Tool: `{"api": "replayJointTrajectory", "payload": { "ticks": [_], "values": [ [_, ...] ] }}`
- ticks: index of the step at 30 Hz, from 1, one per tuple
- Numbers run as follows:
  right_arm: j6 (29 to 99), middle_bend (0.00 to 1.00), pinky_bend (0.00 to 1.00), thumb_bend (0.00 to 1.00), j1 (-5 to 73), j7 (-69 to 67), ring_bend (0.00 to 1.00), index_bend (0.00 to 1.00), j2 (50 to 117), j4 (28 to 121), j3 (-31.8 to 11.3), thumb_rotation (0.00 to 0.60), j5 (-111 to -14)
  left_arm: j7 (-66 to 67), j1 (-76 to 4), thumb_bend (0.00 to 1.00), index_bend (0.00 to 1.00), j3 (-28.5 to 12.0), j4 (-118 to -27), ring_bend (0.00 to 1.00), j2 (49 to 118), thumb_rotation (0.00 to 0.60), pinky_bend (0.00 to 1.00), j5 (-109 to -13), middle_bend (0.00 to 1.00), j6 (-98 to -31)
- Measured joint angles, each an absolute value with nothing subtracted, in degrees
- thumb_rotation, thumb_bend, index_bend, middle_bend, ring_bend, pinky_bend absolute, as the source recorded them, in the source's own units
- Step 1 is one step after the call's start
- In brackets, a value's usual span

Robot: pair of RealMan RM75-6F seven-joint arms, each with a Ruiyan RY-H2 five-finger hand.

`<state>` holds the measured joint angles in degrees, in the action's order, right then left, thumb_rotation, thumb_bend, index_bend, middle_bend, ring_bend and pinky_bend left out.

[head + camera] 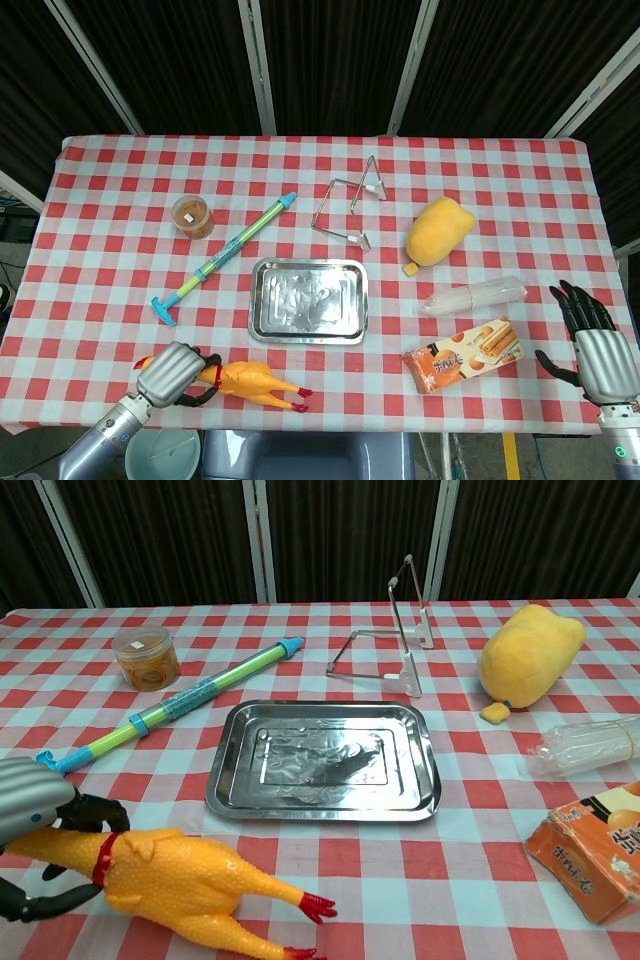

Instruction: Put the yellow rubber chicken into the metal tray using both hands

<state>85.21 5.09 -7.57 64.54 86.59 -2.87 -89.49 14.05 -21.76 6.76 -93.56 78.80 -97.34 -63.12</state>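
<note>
Rubber chicken: the yellow rubber chicken [185,880] lies on its side at the near left edge of the table, bumpy glossy body, red band at the neck, thin legs ending in red feet that point right. It is outside the tray, near its front left corner.
Left hand: the left hand [172,373], silver shell with black fingers [92,812], is wrapped round the chicken's neck, head end; fingers pass above and below the neck in the chest view.
Right hand: the right hand [594,345] is raised above the near right edge of the table, black fingers spread and pointing up the table, holding nothing, well apart from the chicken.
Metal tray: the metal tray [228,770] is a shallow rectangle with rounded corners and a raised rim, its shiny floor mottled with reflections, with nothing in it.
Tablecloth: red and white checked cloth [120,250] covers the table.
Water squirter: a long plastic tube [225,258], green and blue, lies diagonally left of the tray.
Jar: a small round clear jar [147,657] with orange-brown contents stands beyond the tube.
Wire stand: a bent metal wire frame [395,640] stands behind the tray.
Plush: a soft rounded yellow-orange plush [438,231] lies right of the frame.
Clear sleeve: a translucent plastic sleeve [472,296] lies near the plush.
Snack box: an orange cardboard box [464,355] lies just in front of the sleeve.
</note>
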Motion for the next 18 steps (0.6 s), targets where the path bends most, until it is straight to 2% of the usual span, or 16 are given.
{"api": "replayJointTrajectory", "payload": {
  "ticks": [5, 8, 13, 18],
  "values": [
    [86.1, 0.0, 0.11, 0.27, 5.6, -11.2, 0.01, 0.0, 62.2, 88.9, -2.8, 0.6, -91.8, 9.0, -22.8, 0.76, 0.65, 6.3, -93.6, 0.63, 75.1, 0.6, 0.77, -101.6, 0.72, -68.1],
    [86.6, 0.0, 0.11, 0.27, 6.1, -14.5, 0.02, 0.0, 61.4, 90.2, -2.8, 0.6, -93.3, 6.6, -23.8, 0.77, 0.65, 5.1, -93.9, 0.64, 72.6, 0.6, 0.78, -102.4, 0.73, -69.8],
    [86.1, 0.0, 0.12, 0.27, 7.9, -22.6, 0.03, 0.0, 59.6, 93.1, -2.5, 0.6, -96.2, 2.8, -26.3, 0.78, 0.66, 2.6, -95.0, 0.65, 68.8, 0.6, 0.78, -102.9, 0.74, -70.8],
    [82.0, 0.03, 0.14, 0.27, 12.3, -33.3, 0.06, 0.0, 56.1, 96.9, -1.9, 0.6, -99.3, 0.9, -30.1, 0.78, 0.66, -1.5, -96.6, 0.65, 65.0, 0.6, 0.78, -102.1, 0.74, -69.9]
  ]
}}
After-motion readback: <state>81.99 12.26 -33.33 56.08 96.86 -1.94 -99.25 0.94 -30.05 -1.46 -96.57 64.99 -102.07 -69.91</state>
